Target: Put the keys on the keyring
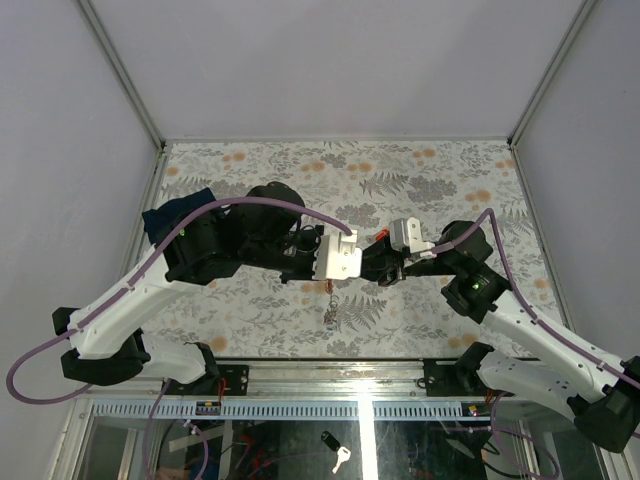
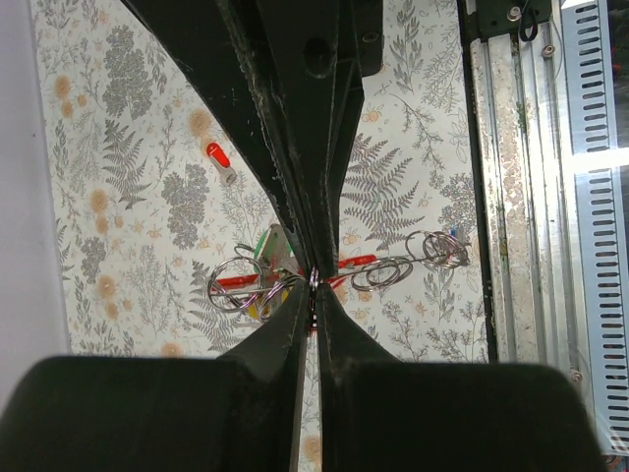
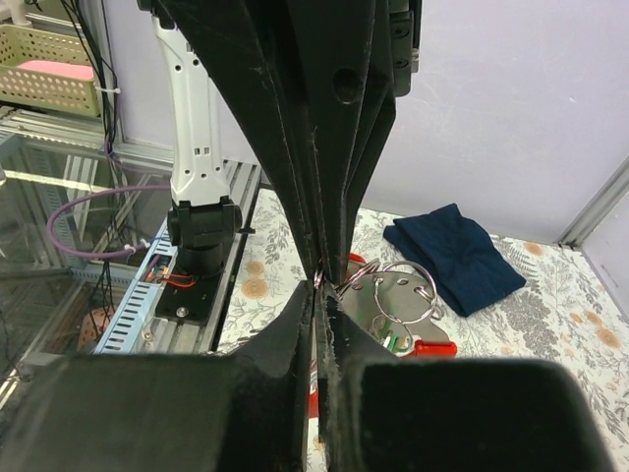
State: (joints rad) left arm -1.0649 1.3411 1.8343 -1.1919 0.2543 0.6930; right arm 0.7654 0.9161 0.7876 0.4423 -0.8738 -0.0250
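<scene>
Where the arms meet: over the surface (image 1: pixel 420 170), two grippers tip to tip.
left gripper (image 2: pixel 314 291): pinched tight on the keyring (image 2: pixel 236 282).
right gripper (image 3: pixel 319 285): jaws closed at the same bunch; what it pinches is unclear.
keyring: one, several wire loops, one grey fob (image 3: pixel 378 307).
keys: one red-tagged key (image 2: pixel 218 157) lying apart; one green tag (image 2: pixel 270 242) and one yellow tag (image 2: pixel 260 307) in the bunch.
cloth (image 3: pixel 452 258): one, dark blue.
</scene>
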